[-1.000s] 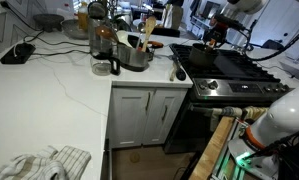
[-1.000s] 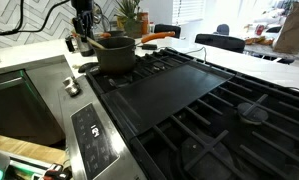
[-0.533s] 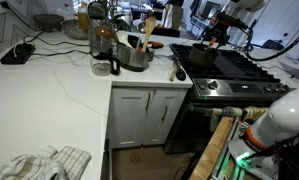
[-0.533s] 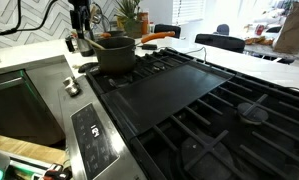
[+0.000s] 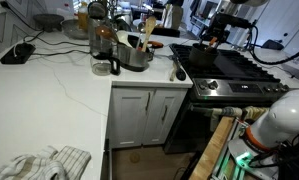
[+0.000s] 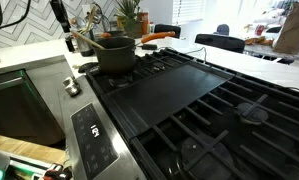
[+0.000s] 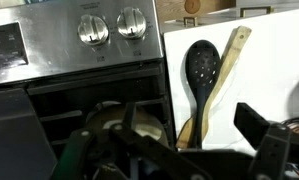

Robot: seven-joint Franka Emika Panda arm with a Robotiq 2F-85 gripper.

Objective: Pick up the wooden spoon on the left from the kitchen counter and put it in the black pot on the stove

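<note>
The black pot (image 6: pixel 111 52) stands on the stove (image 6: pixel 189 100) at the corner nearest the kitchen counter (image 5: pixel 59 80). The wooden spoon (image 6: pixel 82 40) rests in the pot, its pale handle leaning out over the rim. My gripper (image 6: pixel 57 12) hangs above and to one side of the pot, clear of the handle. In the wrist view the gripper (image 7: pixel 169 140) is open with nothing between its fingers. The pot (image 5: pixel 205 47) and gripper (image 5: pixel 214 35) are small in an exterior view, where the spoon is too small to make out.
A dark spoon (image 7: pixel 200 65) and a pale wooden spatula (image 7: pixel 229 65) lie on the counter beside the stove knobs (image 7: pixel 109 27). A steel pot (image 5: pixel 136 52) holding tall wooden utensils, a glass jug (image 5: pixel 104 45) and a cloth (image 5: pixel 39 163) also sit on the counter.
The gripper has opened and let go of the spoon handle, then risen up and away from the pot. The spoon stays leaning in the pot.
</note>
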